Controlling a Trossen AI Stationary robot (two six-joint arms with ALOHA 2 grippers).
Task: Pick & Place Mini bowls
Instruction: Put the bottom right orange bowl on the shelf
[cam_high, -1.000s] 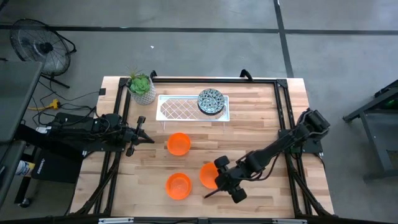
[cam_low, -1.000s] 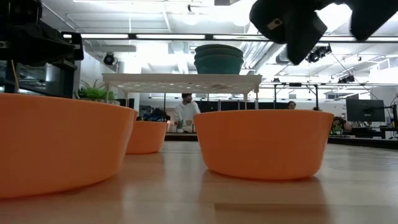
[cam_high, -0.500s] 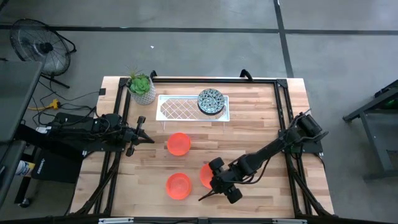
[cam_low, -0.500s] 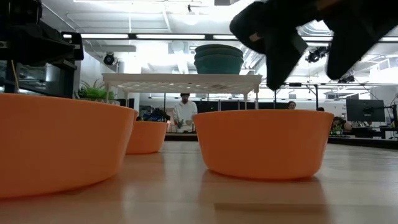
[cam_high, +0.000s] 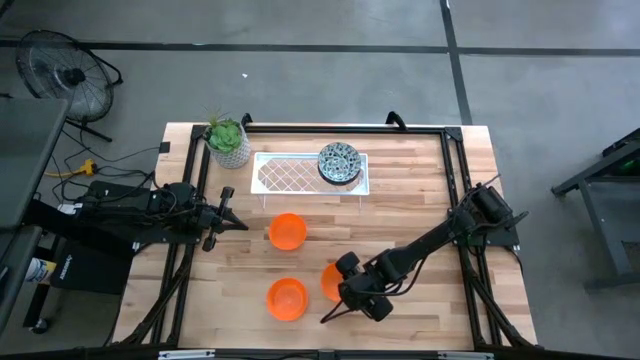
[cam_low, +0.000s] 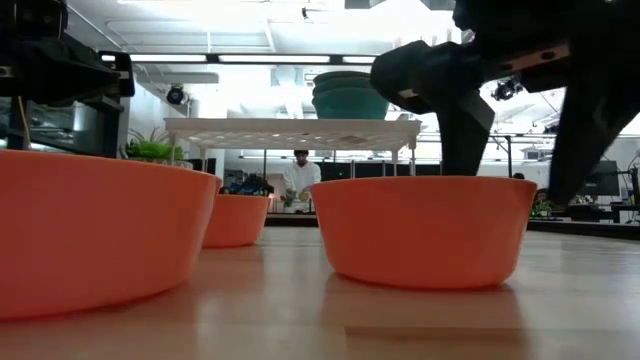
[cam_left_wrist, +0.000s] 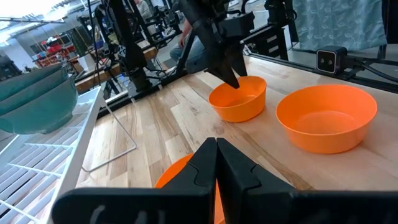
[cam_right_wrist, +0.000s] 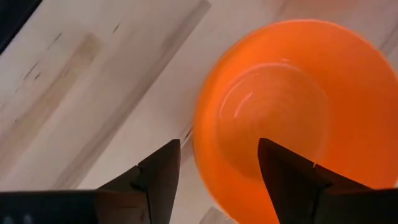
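Three orange mini bowls stand on the wooden table: one (cam_high: 288, 231) in the middle, one (cam_high: 287, 298) near the front edge, one (cam_high: 331, 281) to its right. The patterned bowls (cam_high: 339, 163) sit stacked on the white rack (cam_high: 300, 176). My right gripper (cam_high: 338, 299) is open and low over the right orange bowl (cam_right_wrist: 292, 106). One finger (cam_right_wrist: 292, 180) is inside it and the other finger (cam_right_wrist: 158, 177) outside, astride its rim (cam_right_wrist: 208, 180). My left gripper (cam_high: 236, 222) is shut and waits left of the middle bowl.
A green plant in a white pot (cam_high: 228, 141) stands at the far left corner beside the rack. A black frame (cam_high: 455, 170) runs round the table. Bare wood lies right of the bowls. A person (cam_low: 300, 180) stands far behind the table in the room.
My right gripper has come down and a little toward the table's left, from above the right orange bowl until its open fingers stand astride the bowl's rim. The bowls have stayed where they were.
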